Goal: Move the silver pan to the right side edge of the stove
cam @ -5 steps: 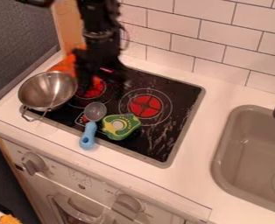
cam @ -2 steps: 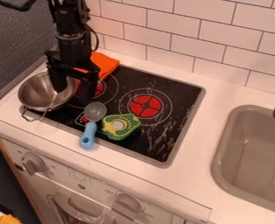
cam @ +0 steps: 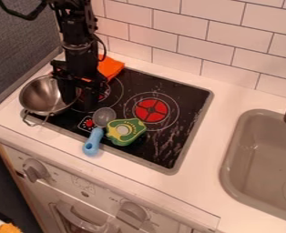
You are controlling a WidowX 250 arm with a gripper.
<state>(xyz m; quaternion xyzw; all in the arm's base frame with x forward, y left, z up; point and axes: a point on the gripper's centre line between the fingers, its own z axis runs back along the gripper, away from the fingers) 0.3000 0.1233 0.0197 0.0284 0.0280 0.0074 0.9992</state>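
Observation:
Over the left rear of the stove, my gripper (cam: 80,99) hangs low with its fingers apart. One finger is at the inside of the silver pan's right wall and the other stands outside the rim, over the left burner. The silver pan (cam: 38,96) is a round metal bowl at the left edge of the stove (cam: 173,86), its wire handle pointing to the front. Part of its right rim is hidden by the gripper. Whether the fingers touch the pan, I cannot tell.
A blue-handled spoon (cam: 92,142) and a green and yellow toy (cam: 126,132) lie at the stove's front middle. Behind the gripper lies an orange cloth (cam: 110,67). The sink (cam: 261,159) is at the right, the tiled wall behind.
The arm has swung left and toward the front, coming down at the pan's right rim. The spoon's bowl has shifted slightly right. The pan looks unmoved.

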